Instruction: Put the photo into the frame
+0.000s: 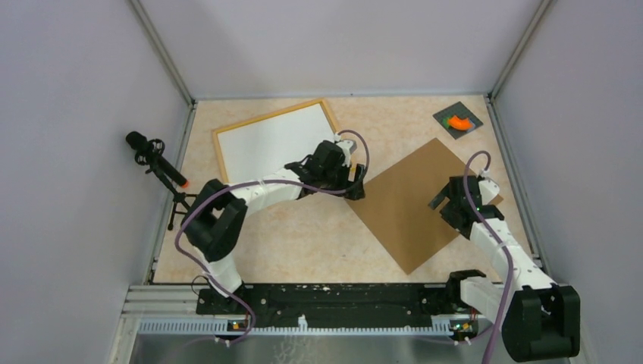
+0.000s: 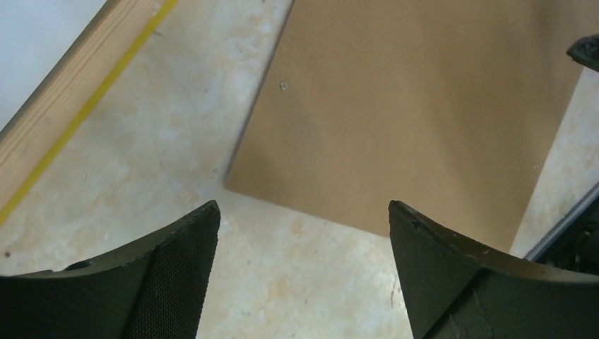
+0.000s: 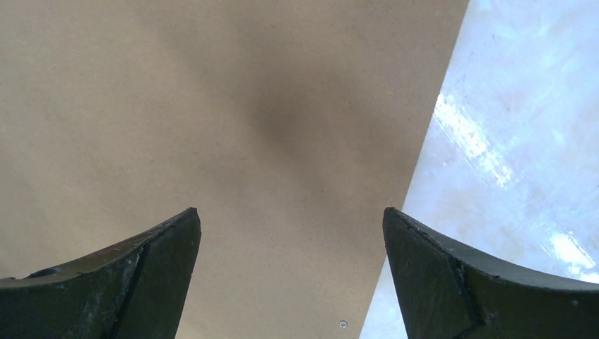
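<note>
Work is looking barely started. The left gripper [image 2: 302, 212] and the right gripper [image 3: 290, 215] are both hanging wide open, holding nothing. Just ahead of the left one a brown board [image 2: 424, 106] is lying flat on the table [image 2: 176, 141], and the right one is hovering over it. Farther ahead and leftward, the frame [image 2: 60, 99] is lying, showing white inside; I cannot tell if that is the photo.

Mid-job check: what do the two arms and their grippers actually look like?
The left arm and right arm have white links with bulky black joints; a purplish cable loops along each. The left gripper and right gripper are black. Their fingers are curved black wedges; one left pad shows fine mesh texture.
</note>
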Tool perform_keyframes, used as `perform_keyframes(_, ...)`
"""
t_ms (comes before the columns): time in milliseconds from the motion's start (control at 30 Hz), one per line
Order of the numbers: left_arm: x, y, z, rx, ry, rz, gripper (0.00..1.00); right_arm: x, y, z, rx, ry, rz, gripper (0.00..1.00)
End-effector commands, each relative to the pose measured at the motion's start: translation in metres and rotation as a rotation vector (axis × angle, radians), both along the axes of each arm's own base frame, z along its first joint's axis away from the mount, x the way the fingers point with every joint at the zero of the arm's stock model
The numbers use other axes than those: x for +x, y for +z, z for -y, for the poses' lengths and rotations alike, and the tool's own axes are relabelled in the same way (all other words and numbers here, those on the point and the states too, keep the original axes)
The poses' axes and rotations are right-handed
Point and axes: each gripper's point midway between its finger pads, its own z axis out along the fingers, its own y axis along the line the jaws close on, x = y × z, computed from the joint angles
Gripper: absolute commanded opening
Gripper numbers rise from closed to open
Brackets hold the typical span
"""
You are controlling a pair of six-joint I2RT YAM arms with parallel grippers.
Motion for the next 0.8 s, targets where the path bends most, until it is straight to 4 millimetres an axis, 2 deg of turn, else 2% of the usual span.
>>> perform_keyframes(0,0.030,-0.002,0.018,0.040,0.014,0.068,0.91,-0.003,-0.003,0.003,0.030,-0.070,0.022,0.97)
perform_keyframes(200,0.041,-0.021,0.030,0.100,-0.016,0.055,0.91,-0.008,-0.011,0.001,0.042,-0.060,0.003,0.97)
perform_keyframes(433,0.038,-0.047,0.039,0.124,-0.055,-0.013,0.91,-0.011,-0.022,-0.008,0.083,-0.032,-0.007,0.97)
perform_keyframes(633,0.012,-0.060,0.040,0.114,-0.086,-0.166,0.90,-0.011,-0.025,-0.014,0.118,-0.021,0.009,0.96)
perform_keyframes(767,-0.010,-0.046,0.052,0.015,-0.148,-0.271,0.89,-0.012,-0.029,-0.024,0.170,0.004,0.005,0.96)
